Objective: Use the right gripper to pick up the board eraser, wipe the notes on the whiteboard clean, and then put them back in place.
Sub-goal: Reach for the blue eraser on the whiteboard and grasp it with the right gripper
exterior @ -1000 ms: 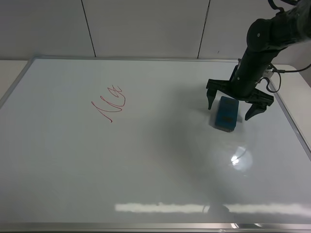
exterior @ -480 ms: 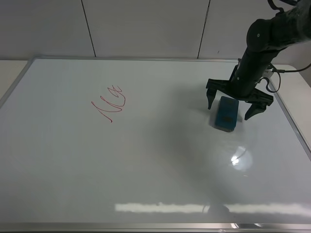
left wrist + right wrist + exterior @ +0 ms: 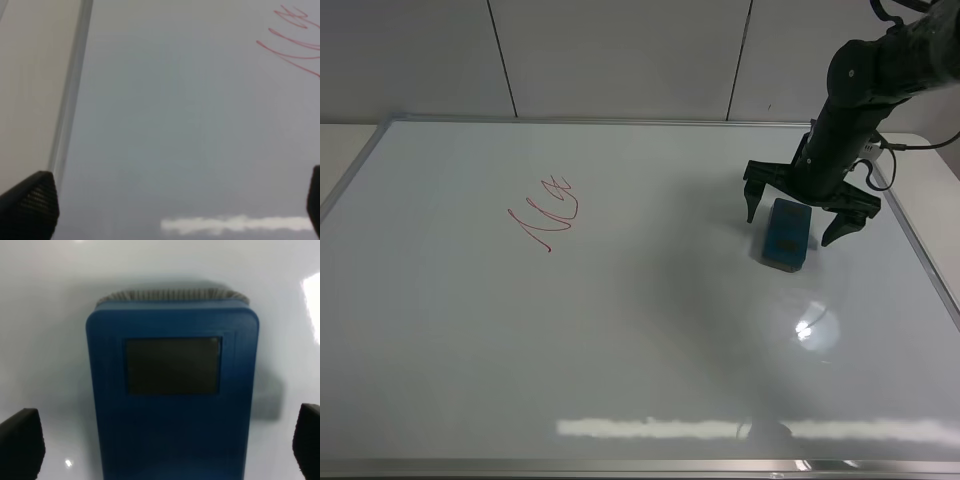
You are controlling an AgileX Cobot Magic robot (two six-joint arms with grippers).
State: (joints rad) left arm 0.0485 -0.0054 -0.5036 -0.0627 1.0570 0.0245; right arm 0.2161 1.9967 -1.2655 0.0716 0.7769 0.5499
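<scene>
- Right hand (image 3: 790,230): black two-finger claw on a black arm, fingers spread wide. One dark pointed tip sits on each side of the eraser and neither touches it. Not gripping anything.
- Right wrist view confirms this: the right hand (image 3: 164,440) shows only its fingertips at the two edges of the frame, with white board visible between each tip and the eraser's sides.
- Small teal-blue rectangular board eraser (image 3: 785,235) lies flat on the board near its right edge, directly under the hand. Close up, the eraser (image 3: 172,400) has rounded corners, a dark rectangular panel (image 3: 172,365) on top and a grey felt strip (image 3: 170,294) showing at one end.
- Large glossy whiteboard (image 3: 620,330) with a thin silver frame (image 3: 620,121) lies flat on a pale worktop (image 3: 345,145).
- Red looping marker notes (image 3: 545,212) sit on the left half of the board, well apart from the eraser and unwiped.
- Left hand (image 3: 170,205): dark textured fingertips at opposite edges of its wrist view, spread wide and holding nothing. Below it are the whiteboard (image 3: 175,125), part of the frame (image 3: 70,100) and the red notes (image 3: 295,40).
- Left hand does not appear in the high view.
- Bright glare spot (image 3: 805,328) on the board, near the eraser.
</scene>
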